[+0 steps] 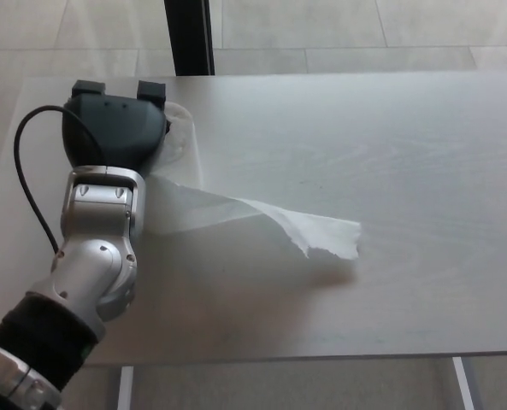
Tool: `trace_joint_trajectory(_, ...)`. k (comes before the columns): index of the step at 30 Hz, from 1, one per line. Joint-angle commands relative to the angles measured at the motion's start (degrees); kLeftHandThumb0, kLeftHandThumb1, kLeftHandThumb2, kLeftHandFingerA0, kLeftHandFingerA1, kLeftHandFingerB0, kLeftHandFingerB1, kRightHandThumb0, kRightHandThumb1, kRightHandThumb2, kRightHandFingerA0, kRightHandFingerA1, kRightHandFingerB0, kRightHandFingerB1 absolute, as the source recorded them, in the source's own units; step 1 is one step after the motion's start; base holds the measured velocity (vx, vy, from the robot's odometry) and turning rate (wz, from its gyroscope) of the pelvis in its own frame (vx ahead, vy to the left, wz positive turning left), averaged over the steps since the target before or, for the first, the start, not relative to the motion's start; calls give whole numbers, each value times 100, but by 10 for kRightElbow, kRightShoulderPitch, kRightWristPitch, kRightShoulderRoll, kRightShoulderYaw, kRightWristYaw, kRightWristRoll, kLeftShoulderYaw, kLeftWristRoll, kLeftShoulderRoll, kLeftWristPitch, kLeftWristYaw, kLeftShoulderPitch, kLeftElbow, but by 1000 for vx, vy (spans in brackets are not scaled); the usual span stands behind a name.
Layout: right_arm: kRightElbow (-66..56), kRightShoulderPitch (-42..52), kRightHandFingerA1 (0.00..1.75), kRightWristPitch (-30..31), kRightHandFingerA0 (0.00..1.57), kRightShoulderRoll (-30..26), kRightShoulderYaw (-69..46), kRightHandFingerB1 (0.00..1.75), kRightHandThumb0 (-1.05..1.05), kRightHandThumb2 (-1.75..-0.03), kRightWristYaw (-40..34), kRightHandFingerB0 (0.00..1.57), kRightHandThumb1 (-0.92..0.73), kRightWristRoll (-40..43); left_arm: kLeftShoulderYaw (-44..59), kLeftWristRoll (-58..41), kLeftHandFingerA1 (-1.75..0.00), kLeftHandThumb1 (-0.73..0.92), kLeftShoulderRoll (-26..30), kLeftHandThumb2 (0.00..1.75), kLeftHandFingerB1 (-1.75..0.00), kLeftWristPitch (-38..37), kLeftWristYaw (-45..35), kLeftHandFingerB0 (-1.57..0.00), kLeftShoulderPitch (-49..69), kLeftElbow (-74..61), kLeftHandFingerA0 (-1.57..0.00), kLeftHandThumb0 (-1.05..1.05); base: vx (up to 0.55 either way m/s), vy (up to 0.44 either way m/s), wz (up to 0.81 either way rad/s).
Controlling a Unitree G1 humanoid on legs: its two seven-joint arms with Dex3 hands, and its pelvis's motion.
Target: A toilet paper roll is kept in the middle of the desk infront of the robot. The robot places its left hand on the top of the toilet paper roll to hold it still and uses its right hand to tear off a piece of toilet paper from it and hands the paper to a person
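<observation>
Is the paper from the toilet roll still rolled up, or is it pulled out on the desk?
Pulled out. A loose strip runs from under the left robot hand across the desk, ending ragged.

Robot hand (112,130) atop roll (178,137), paper tail (304,232) trailing right across desk (390,145).

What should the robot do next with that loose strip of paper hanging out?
Probably bring the right robot hand, which is out of view, in to the free end of the paper strip. The left robot hand already rests on top of the toilet paper roll, and the strip lies unrolled across the desk with nothing holding it.
</observation>
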Motion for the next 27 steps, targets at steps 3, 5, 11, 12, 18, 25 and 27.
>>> trace_joint_trajectory(3, -30, 35, 0, -3, 0, -10, -17, 2, -104, -99, 16, 0, -61, -8, -17, -12, -67, 81, -3, 74, -40, 3, -27, -25, 57, -12, -34, -36, 0, 0, 0)
trace_joint_trajectory(5, -34, 38, 0, -3, 0, -10, -21, 2, -104, -99, 17, 0, -61, -10, -17, -10, -67, 81, -2, 74, -40, 4, -28, -25, 59, -16, -34, -36, 0, 0, 0)
trace_joint_trajectory(11, -47, 54, 0, 3, 0, -7, -31, 2, -104, -99, 21, 0, -61, -13, -20, -8, -67, 81, 4, 74, -40, 2, -33, -25, 63, -24, -34, -36, 0, 0, 0)
trace_joint_trajectory(12, -51, 60, 0, 5, 0, -7, -34, 2, -104, -99, 21, 0, -61, -14, -21, -7, -67, 81, 4, 74, -40, 1, -32, -25, 63, -23, -34, -36, 0, 0, 0)
trace_joint_trajectory(18, -76, 98, 0, 4, 0, -28, -63, 2, -104, -99, 27, 0, -61, -12, -36, -4, -67, 81, -14, 74, -40, 3, -31, -25, 63, -18, -34, -36, 0, 0, 0)
trace_joint_trajectory(25, -221, 316, 49, -57, 20, 151, -362, 50, -60, -78, -295, 48, -48, 116, -21, -8, -67, 81, 9, 74, -40, -5, -35, -25, 49, -16, -34, -36, 0, 0, 1)
trace_joint_trajectory(27, -223, 318, 49, -60, 20, 161, -360, 50, -60, -78, -297, 48, -48, 112, -18, -9, -67, 81, 15, 74, -40, -7, -36, -25, 51, -17, -34, -36, 0, 0, 0)
